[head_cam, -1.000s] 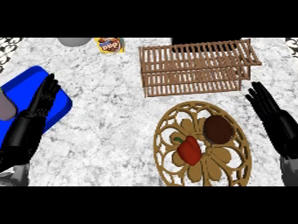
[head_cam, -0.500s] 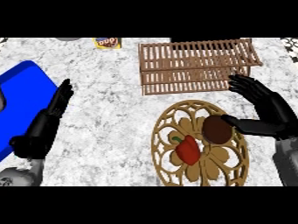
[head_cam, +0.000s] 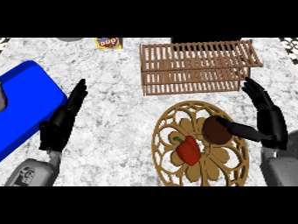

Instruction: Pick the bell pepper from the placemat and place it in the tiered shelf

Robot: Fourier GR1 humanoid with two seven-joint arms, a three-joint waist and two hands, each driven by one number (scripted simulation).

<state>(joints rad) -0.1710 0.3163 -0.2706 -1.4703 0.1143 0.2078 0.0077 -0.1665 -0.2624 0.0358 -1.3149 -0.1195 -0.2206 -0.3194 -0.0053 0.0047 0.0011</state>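
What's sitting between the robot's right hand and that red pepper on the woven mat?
In the head view, a dark brown round object lies between the right hand and the bell pepper, on the placemat. The thumb reaches it.

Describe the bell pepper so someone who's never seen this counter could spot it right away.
Find the round wicker placemat below the wooden tiered shelf. Two things lie on it; the bell pepper is the red one with a green stem, left of the dark brown round object.
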